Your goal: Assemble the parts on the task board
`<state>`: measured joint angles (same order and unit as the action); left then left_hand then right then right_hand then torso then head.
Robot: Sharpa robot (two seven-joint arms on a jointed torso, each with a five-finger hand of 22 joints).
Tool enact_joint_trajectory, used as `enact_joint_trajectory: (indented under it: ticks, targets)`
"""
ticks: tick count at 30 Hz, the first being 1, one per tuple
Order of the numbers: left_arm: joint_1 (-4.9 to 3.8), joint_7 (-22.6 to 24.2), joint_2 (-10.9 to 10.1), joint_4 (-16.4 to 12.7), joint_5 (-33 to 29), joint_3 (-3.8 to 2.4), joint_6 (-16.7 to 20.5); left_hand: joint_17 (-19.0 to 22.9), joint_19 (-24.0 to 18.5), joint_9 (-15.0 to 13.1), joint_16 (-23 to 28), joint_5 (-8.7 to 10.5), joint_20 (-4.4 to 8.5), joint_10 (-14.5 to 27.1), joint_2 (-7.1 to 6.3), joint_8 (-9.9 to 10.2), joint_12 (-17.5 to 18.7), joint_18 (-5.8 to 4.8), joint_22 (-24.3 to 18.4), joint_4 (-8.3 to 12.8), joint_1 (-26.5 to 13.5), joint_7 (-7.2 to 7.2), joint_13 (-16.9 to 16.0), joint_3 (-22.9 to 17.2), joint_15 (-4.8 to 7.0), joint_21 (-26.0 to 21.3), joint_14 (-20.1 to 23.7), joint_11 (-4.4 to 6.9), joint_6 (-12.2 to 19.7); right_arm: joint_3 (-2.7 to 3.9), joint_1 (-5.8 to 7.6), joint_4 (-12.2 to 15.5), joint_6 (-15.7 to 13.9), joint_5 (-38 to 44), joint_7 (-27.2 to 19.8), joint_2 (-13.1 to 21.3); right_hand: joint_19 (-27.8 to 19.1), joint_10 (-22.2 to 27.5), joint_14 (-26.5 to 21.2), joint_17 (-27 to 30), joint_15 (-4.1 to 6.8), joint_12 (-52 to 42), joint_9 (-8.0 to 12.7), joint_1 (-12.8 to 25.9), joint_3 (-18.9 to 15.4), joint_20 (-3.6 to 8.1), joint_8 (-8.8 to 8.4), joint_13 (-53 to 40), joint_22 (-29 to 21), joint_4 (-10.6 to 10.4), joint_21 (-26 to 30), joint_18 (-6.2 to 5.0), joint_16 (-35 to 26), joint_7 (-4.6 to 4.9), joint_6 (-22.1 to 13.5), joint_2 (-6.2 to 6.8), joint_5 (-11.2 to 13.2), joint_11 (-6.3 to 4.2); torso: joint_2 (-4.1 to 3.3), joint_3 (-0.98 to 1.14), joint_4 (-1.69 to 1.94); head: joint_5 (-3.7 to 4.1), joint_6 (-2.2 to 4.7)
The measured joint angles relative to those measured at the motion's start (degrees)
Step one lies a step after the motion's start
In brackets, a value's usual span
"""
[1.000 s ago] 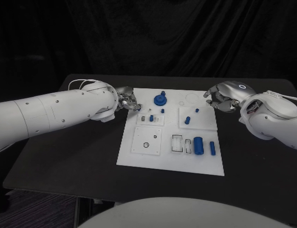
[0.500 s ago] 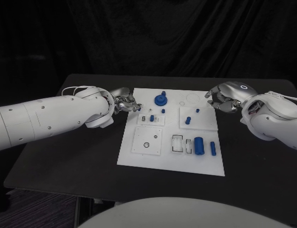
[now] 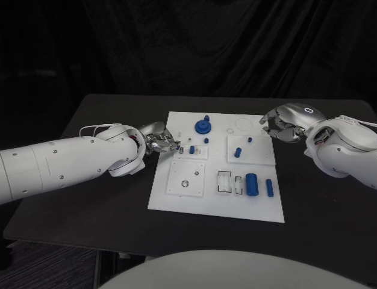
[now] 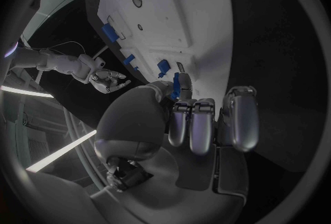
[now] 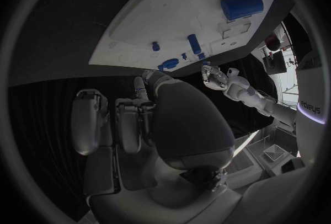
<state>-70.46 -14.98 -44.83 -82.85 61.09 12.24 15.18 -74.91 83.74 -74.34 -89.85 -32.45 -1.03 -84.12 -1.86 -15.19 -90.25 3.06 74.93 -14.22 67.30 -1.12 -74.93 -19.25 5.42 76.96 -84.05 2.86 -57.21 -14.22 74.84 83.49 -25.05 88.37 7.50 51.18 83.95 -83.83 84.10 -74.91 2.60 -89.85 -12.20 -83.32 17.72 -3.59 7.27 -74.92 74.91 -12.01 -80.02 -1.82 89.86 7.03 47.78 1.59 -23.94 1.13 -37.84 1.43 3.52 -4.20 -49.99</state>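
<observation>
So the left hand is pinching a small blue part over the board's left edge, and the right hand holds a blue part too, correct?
Not quite. The left hand does pinch a small blue part at the board, but the right wrist view shows the right hand holding nothing.

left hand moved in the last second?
Yes. The left hand slid along the task board edge toward the robot, away from the gear-like blue part.

The white task board is lying flat in the middle of the frame. Small blue parts are sitting on it, a round one near its top edge.
</observation>
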Motion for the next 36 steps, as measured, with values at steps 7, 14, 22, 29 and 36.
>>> enact_joint_trajectory:
  ticks: [7, 14, 22, 29, 36]
  targets:
    - [0.66, 0.5, 0.5, 0.1, 1.6, -0.02, 1.2, 0.0, 0.0, -0.1, 0.0, 0.02, 0.0, 0.0, 0.0, 0.0, 0.0, 0.0, 0.0, -0.2, 0.0, -0.01, 0.0, -0.2, 0.0, 0.0, 0.0, 0.0, 0.0, 0.0, 0.0, 0.0, 0.0, -0.2, 0.0, 0.1, 0.0, 0.0, 0.0, 0.0, 0.0, 0.0, 0.0, 0.0, 0.0, 0.0, 0.0, 0.0, 0.0, 0.0, 0.0, 0.0, 0.0, -0.12, 0.1, 0.02, 0.0, 0.0, -0.01, 0.0, -0.04, -0.08, 0.0]
    - [1.24, 0.9, 0.6, 0.1, 2.4, -0.01, 2.5, 0.0, 0.0, -0.1, 0.0, 0.02, 0.0, 0.0, 0.0, 0.0, 0.0, 0.0, 0.0, -0.2, 0.0, -0.02, 0.0, -0.2, 0.0, 0.0, 0.0, 0.0, 0.0, 0.0, 0.0, 0.0, 0.0, -0.3, 0.0, 0.1, 0.0, 0.0, 0.0, 0.0, 0.0, 0.0, 0.0, 0.2, 0.0, 0.0, 0.0, 0.0, 0.0, 0.0, 0.0, 0.0, 0.0, 0.05, 0.4, 0.24, 0.0, 0.0, 0.0, -0.03, -0.04, -0.09, 0.0]
    - [1.52, 1.1, 0.8, 0.3, 2.9, -0.02, 3.4, 0.0, 0.0, -0.4, 0.0, 0.58, 0.0, 0.0, 0.0, -0.2, 0.0, 0.0, 0.0, -0.3, 0.0, -0.11, 0.0, -0.3, 0.0, 0.0, 0.0, 0.0, 0.1, 0.0, -0.01, 0.0, 0.0, -0.4, 0.0, 0.1, 0.0, 0.0, 0.0, 0.0, 0.0, 0.0, 0.0, 0.2, 0.0, 0.0, 0.0, 0.0, 0.0, 0.0, 0.0, 0.0, 0.0, 0.05, 0.4, 0.24, 0.0, 0.0, 0.02, -0.04, -0.01, 0.07, 0.0]
    - [1.75, 1.1, 1.1, 0.8, 3.0, -0.02, 3.7, 0.0, 0.0, -0.6, 0.0, 3.05, 0.0, 0.0, 0.0, -0.7, 0.0, 0.0, 0.0, -0.6, 0.0, -0.3, 0.0, -0.6, -0.01, -0.2, 0.0, 0.0, 0.3, 0.0, -0.01, 0.0, 0.0, -0.5, 0.0, 0.1, 0.0, 0.0, 0.0, 0.0, 0.0, 0.0, 0.1, 0.2, 0.0, 0.0, 0.0, 0.0, 0.0, 0.0, 0.2, 0.0, 0.0, 0.05, 0.4, 0.24, 0.0, 0.0, 0.02, -0.03, 0.0, 0.08, 0.0]
    - [2.05, 0.9, 1.2, 1.0, 3.1, -0.02, 3.7, 0.0, 0.0, -0.6, 0.2, 5.24, 0.0, 0.0, 0.1, -0.8, 0.0, -0.01, 0.0, -1.2, -0.6, -0.3, 0.0, -0.4, -0.01, -0.4, 0.0, 0.0, 0.7, -0.01, -0.02, 0.0, 0.0, -0.5, 0.0, 0.1, 0.0, 0.0, 0.0, 0.0, 0.0, 0.0, 0.1, 0.2, 0.0, 0.0, 0.0, 0.0, 0.0, 0.0, 0.5, 0.0, 0.0, 0.05, 0.4, 0.24, 0.0, 0.0, 0.0, -0.03, 0.0, 0.08, 0.0]
